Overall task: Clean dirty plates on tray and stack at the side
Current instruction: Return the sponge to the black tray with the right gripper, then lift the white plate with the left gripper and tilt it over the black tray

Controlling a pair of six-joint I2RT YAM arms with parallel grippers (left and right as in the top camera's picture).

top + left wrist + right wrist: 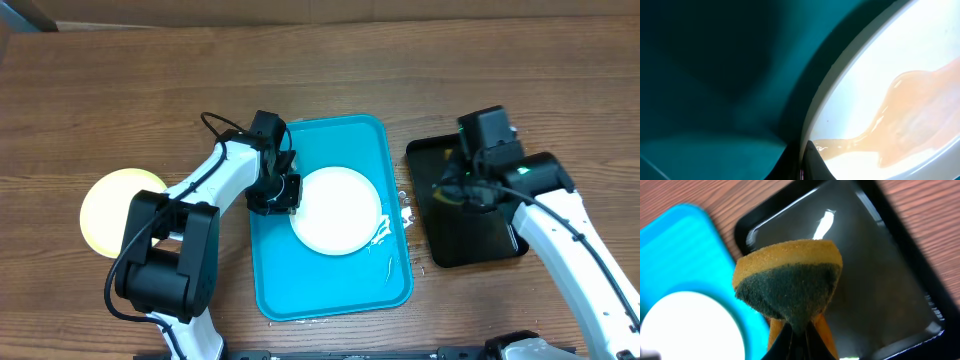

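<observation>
A white plate (337,210) lies in the turquoise tray (330,285). My left gripper (288,192) is at the plate's left edge. In the left wrist view its fingers (802,164) are shut on the plate's rim (812,125), and an orange smear (910,115) runs across the plate. A pale yellow-green plate (115,210) lies on the table at the left. A second white plate is not visible. My right gripper (462,188) hovers over the black tray (480,240), shut (799,342) on a yellow sponge with a green pad (790,285).
Water drops and white streaks (395,225) lie along the turquoise tray's right side and on the table beside it. The black tray (880,280) is wet and shiny. The wooden table (120,90) extends behind and to the left.
</observation>
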